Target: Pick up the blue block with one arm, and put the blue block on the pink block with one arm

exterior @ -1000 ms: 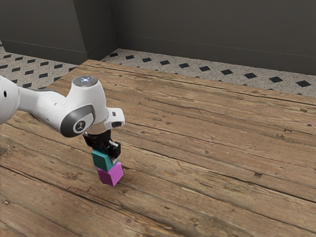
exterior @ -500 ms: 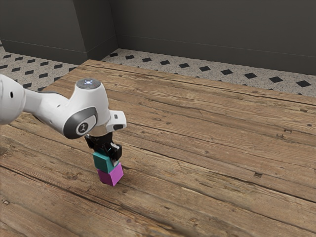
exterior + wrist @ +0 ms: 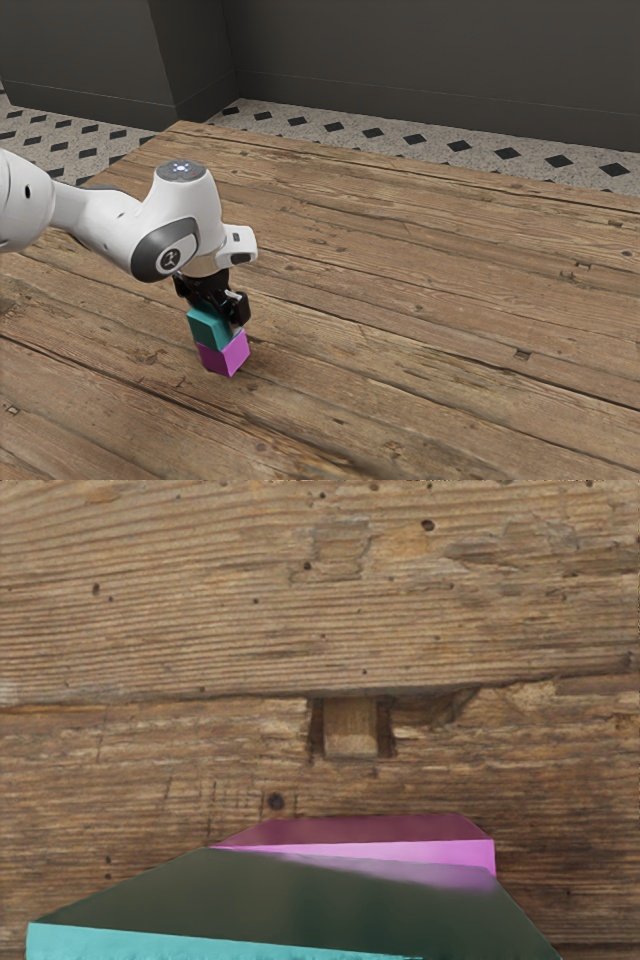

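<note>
Dark grey walls (image 3: 400,50) and a speckled floor with black diamond tiles (image 3: 450,145) fill the upper part of the exterior view. Below them, a table of broad, weathered wooden planks (image 3: 420,260) runs across the rest of the frame.

From the left edge a white, jointed robot arm (image 3: 110,225) reaches down toward the lower left of the frame and ends in a black two-finger gripper (image 3: 215,308). Directly under the gripper is the small blue-green block (image 3: 207,326), a plain cube. It rests on top of the glossy pink block (image 3: 227,354), a magenta cube of about the same size that stands on the planks. The two form an upright stack, with the upper cube set slightly toward the left of the lower one.

The gripper's black body is low over the top of the blue-green block and hides part of it. From this angle I cannot tell whether the gripper is clamping the cube or is only close around it.

The wrist view looks down past the hand. The blue-green block (image 3: 290,900) sits large and dark-topped just beneath the camera, and a strip of the pink block (image 3: 400,845) shows beyond its far edge. Past both cubes, the plank carries a small rectangular wooden patch (image 3: 350,727) set beside a long crack in the grain.
</note>
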